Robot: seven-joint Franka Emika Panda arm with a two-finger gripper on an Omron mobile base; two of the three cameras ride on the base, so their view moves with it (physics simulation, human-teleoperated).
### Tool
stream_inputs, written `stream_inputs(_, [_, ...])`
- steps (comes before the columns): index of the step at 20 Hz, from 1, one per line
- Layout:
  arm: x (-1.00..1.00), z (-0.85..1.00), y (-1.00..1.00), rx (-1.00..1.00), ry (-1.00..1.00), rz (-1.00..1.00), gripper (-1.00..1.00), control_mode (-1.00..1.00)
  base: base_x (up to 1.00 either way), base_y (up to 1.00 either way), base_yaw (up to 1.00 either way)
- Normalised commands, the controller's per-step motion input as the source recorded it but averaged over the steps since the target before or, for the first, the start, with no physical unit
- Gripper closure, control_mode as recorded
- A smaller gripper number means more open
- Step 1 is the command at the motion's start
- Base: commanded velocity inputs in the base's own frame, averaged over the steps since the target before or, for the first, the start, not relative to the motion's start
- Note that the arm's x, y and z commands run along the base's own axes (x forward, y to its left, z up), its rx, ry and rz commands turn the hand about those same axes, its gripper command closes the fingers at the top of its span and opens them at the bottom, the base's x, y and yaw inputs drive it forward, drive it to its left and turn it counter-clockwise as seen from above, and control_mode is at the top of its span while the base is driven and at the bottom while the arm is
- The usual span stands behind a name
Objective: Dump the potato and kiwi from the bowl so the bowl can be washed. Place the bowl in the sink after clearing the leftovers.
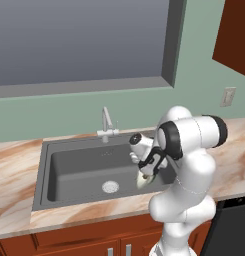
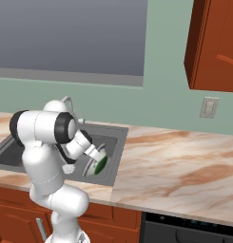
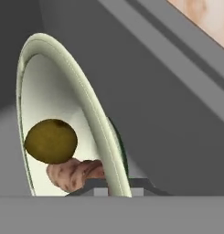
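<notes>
The cream bowl (image 3: 47, 87) stands nearly on edge, its thin darker rim running up the hand view. Inside it, the round olive-green kiwi (image 3: 50, 140) rests on the reddish-brown potato (image 3: 74, 174), both low against the bowl's wall. My gripper (image 3: 114, 188) is shut on the bowl's rim, one finger on each side. From the base cameras, the gripper (image 1: 148, 171) holds the tilted bowl (image 1: 143, 180) inside the right end of the dark grey sink (image 1: 74, 167), above its floor. The same bowl (image 2: 100, 164) and gripper (image 2: 93, 157) show in the right base view, near the sink (image 2: 114, 142) wall.
A chrome faucet (image 1: 107, 123) stands behind the basin, and the silver drain (image 1: 110, 187) lies mid-floor. Marble counter (image 2: 175, 161) stretches right of the sink, with a wall outlet (image 2: 209, 107) and a red-brown cabinet (image 2: 215, 42) above. A dark dishwasher front (image 2: 189, 230) sits below.
</notes>
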Motion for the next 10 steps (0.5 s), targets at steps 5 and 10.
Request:
stream_inputs(5, [0.18,-0.23,0.05,-0.07,0.00,0.00,1.00,-1.00,0.00,0.00,0.00])
stream_inputs(10, [0.00,-0.23,0.10,-0.05,0.00,0.00,1.00,-1.00,0.00,0.00,0.00])
